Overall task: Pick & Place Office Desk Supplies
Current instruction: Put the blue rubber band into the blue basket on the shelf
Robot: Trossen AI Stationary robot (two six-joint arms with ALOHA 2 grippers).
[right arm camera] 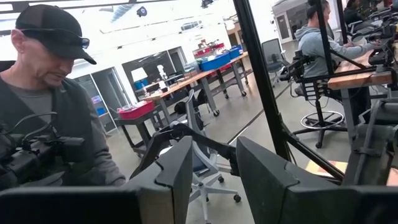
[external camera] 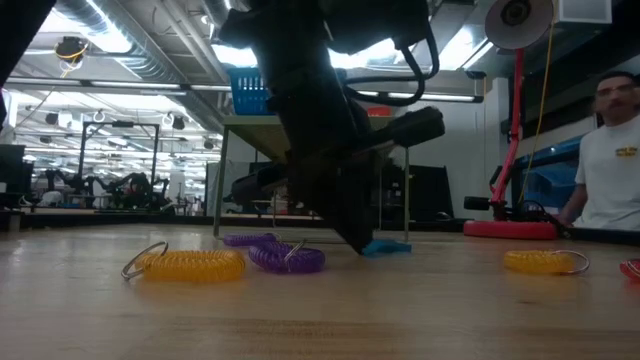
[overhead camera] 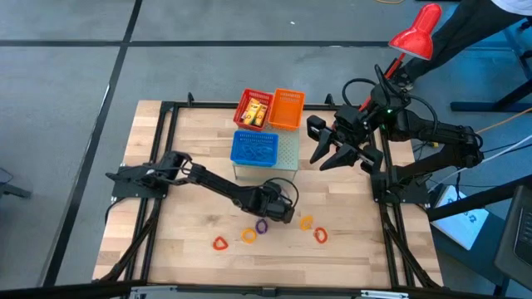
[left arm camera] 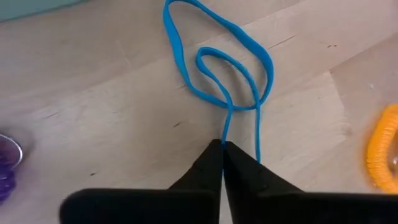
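Observation:
A thin blue loop (left arm camera: 214, 59), one of the desk supplies, lies flat and twisted on the wooden table (overhead camera: 183, 241). My left gripper (overhead camera: 283, 209) is shut on the loop's near end, slanting steeply down; the low view shows its tips (external camera: 358, 243) at the tabletop beside the blue loop (external camera: 388, 246). Coiled loops lie close by: purple (overhead camera: 262, 225), orange (overhead camera: 248, 236), red (overhead camera: 220, 243). My right gripper (overhead camera: 334, 154) hangs open high over the table's right side, holding nothing. My left gripper pinches one strand of the blue loop (left arm camera: 224, 134) at the very ends of its two shut fingers. A second strand (left arm camera: 258, 146) runs past the outside of one finger. The fingers slant down from above. The loop lies slack on the table.
Red (overhead camera: 254, 108), orange (overhead camera: 288, 108) and blue (overhead camera: 256, 148) mesh baskets stand on a raised stand at the table's far middle. Two more coils (overhead camera: 306, 222), (overhead camera: 321, 235) lie to the right. A red desk lamp (overhead camera: 416, 33) stands at the far right. A person (external camera: 612, 150) is behind the table.

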